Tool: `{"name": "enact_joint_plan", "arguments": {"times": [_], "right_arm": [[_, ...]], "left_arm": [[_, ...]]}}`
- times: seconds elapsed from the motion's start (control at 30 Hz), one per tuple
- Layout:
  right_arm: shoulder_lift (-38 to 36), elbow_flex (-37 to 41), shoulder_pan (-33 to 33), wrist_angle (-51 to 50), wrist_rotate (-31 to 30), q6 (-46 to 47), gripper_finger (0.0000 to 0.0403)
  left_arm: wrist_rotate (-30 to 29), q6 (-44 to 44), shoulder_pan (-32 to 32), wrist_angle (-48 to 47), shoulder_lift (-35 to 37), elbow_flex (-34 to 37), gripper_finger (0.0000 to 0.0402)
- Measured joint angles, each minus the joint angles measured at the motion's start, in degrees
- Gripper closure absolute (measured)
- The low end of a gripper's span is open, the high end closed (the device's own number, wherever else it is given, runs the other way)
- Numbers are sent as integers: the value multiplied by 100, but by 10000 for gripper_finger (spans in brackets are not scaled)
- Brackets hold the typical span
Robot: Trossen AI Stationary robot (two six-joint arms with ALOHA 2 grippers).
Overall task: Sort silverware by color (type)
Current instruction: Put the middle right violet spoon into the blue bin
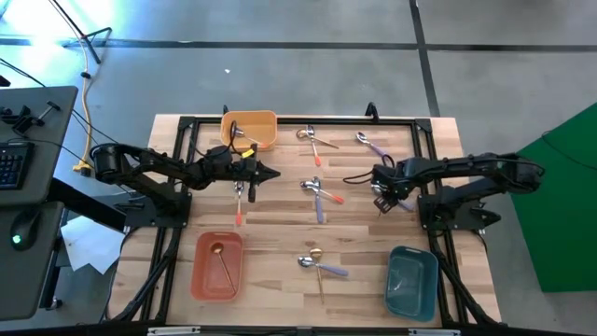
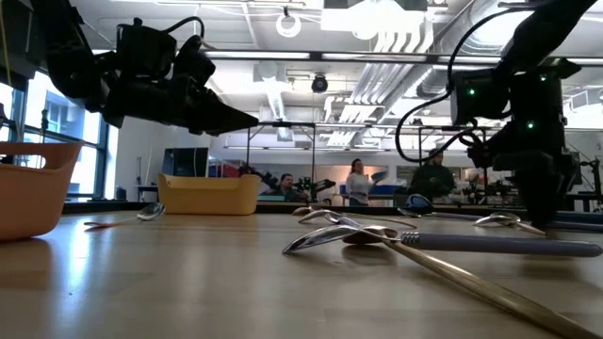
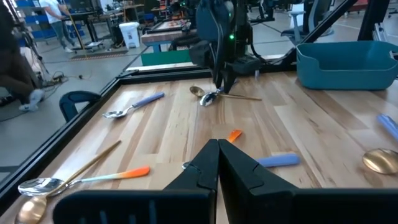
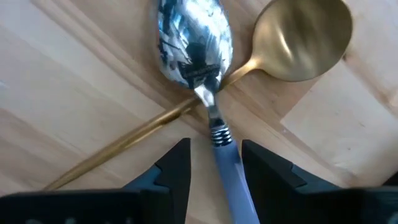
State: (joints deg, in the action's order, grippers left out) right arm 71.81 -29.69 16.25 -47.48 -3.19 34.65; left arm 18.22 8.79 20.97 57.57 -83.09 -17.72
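silverware lies scattered over the pale slatted wooden table [image 1: 280, 229], with one all-gold spoon [image 1: 222, 261] already in the salmon-red plastic bin [image 1: 200, 271] at the near left. a teal plastic bin [image 1: 412, 280] sits at the near right and a yellow-orange plastic bin [image 1: 261, 123] at the far edge. the left gripper [image 1: 269, 174] hovers left of centre with its fingers pressed together and, as far as i can see, nothing between them. a red-orange-handled spoon [image 1: 239, 201] lies just beside it. the right gripper [image 4: 214, 149] is low over a crossed pair, and its fingers [image 4: 177, 165] stand apart, one on each side of the handle of a silver spoon with a blue-purple handle [image 4: 224, 155], not yet clamped. that handle runs straight back between the fingers, with the bowl ahead of the tips. a second gold spoon [image 4: 298, 37] passes its stem under the silver neck, so closing on the handle alone should lift just one. neither arm is plainly the nearer one. no readable writing shows.
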Motion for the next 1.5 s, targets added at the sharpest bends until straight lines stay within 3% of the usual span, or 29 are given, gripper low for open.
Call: {"name": "enact_joint_plan", "arguments": {"times": [0.33, 0.6, 0.8, 1.03, 1.27, 1.5], "right_arm": [[516, -72, 0, 36, 45, -61, 288], [549, -314, -4, -100, 93, -170, 383], [561, -775, 0, -546, 183, -58, 377], [551, -1490, -111, -1075, 177, -23, 401], [543, -2338, -679, -1787, 202, 393, 401], [538, -2227, -1161, -1806, 220, 1197, 402]], "left_arm": [[1, 2, 0, 202, 0, 0, 401], [2, 1, 0, 214, 0, 0, 401], [2, 6, 0, 237, 0, 0, 401], [2, 39, -2, 248, 0, 0, 401], [2, 47, 0, 248, 0, 0, 401], [2, 75, -2, 240, 0, 0, 401]]}}
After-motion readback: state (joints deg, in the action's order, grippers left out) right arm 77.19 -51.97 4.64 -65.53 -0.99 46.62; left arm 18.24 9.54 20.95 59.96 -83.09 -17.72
